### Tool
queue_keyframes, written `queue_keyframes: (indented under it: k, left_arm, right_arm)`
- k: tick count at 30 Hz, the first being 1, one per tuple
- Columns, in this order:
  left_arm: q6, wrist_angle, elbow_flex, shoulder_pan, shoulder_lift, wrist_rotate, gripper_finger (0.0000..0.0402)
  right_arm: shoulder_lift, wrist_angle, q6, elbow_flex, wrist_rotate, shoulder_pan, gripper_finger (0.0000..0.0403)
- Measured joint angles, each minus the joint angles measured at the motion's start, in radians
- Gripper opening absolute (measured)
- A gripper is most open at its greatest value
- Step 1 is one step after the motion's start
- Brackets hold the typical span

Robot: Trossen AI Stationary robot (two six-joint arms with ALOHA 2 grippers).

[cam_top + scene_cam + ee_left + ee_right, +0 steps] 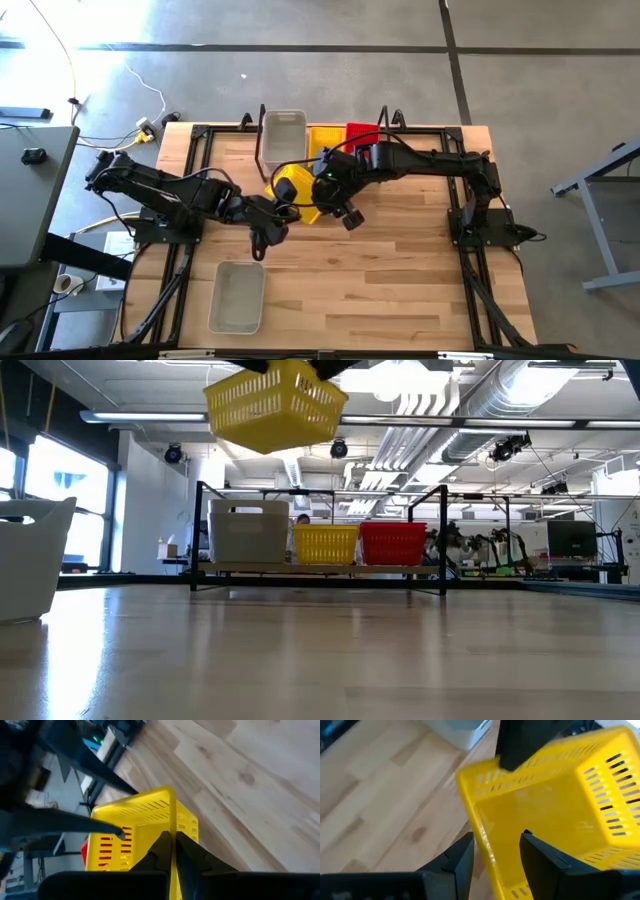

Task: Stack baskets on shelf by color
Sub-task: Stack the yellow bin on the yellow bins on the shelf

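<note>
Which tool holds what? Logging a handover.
Left tool: shut on the yellow plastic mesh basket rim.
Right tool: open, straddling that basket's rim.

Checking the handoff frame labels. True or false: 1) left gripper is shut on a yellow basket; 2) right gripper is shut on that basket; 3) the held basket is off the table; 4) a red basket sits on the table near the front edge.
1) True: the left gripper pinches the yellow basket by its rim.
2) False: the right gripper is open, straddling the rim.
3) True: it hangs above the tabletop.
4) False: a grey-white basket sits there; the red basket is on the shelf.
</note>
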Motion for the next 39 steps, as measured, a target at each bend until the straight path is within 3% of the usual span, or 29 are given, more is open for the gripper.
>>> queue_keyframes:
  k: [7,14,16,22,33,39]
  left_arm:
    - [-0.011,0.037,0.000,0.005,-0.001,-0.008,0.0000]
    - [-0.037,0.058,0.000,0.036,-0.001,0.005,0.0001]
    - [-0.046,0.058,0.000,0.043,-0.001,0.001,0.0004]
    - [-0.137,0.057,0.000,0.064,-0.001,-0.045,0.0030]
    - [-0.372,0.055,0.000,0.073,-0.001,-0.213,0.0119]
    - [-0.500,0.052,0.000,0.073,-0.010,-0.357,0.0149]
  right_arm:
    - [0.002,-0.077,-0.079,-0.001,0.007,-0.001,0.0124]
    - [0.002,-0.103,-0.098,-0.001,0.032,-0.004,0.0021]
    - [0.002,-0.108,-0.105,-0.001,0.032,-0.009,0.0007]
    - [0.002,-0.112,-0.076,-0.001,0.063,-0.028,0.0002]
    - [0.002,-0.125,0.074,-0.001,0.094,-0.075,0.0001]
    - [0.002,-0.131,0.210,-0.001,0.218,-0.102,0.0000]
